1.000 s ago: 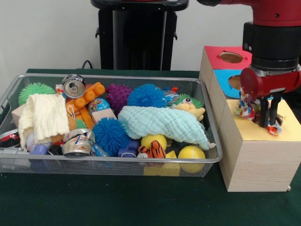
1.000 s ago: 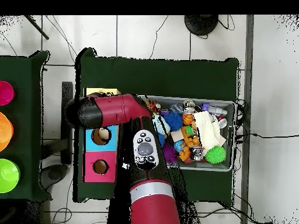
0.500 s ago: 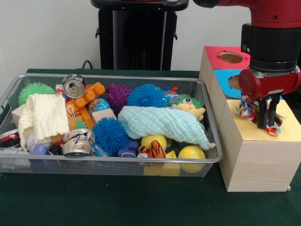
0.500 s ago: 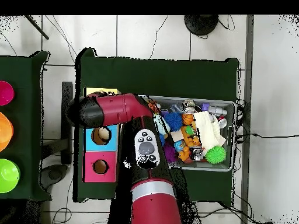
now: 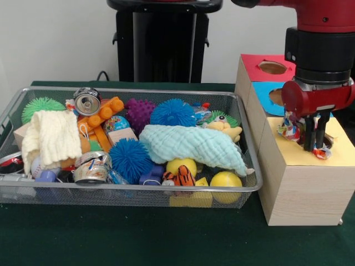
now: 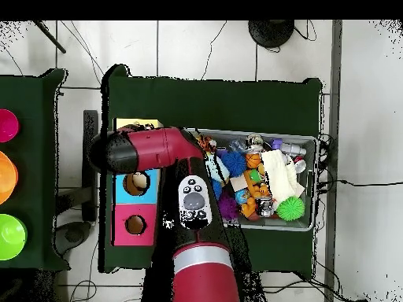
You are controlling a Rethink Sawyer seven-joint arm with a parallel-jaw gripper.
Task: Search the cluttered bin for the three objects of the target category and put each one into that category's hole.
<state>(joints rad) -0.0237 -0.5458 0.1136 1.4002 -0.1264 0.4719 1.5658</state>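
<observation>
Colourful rag toy point(image 5: 290, 128) between the fingers point(image 5: 307, 136), above the yellow-topped box point(image 5: 304, 180).

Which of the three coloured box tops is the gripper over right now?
The yellow top, nearest the camera; the gripper hangs there with a colourful crumpled item, while the blue top and red top sit behind.

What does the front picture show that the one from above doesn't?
Only the front view shows the gripper above the yellow-topped wooden box, with a colourful patterned scrap hanging beside its fingers. Only the overhead view shows three round bowls, pink, orange and green, on a side table. Both show the wire mesh bin of toys and the red arm.
</observation>
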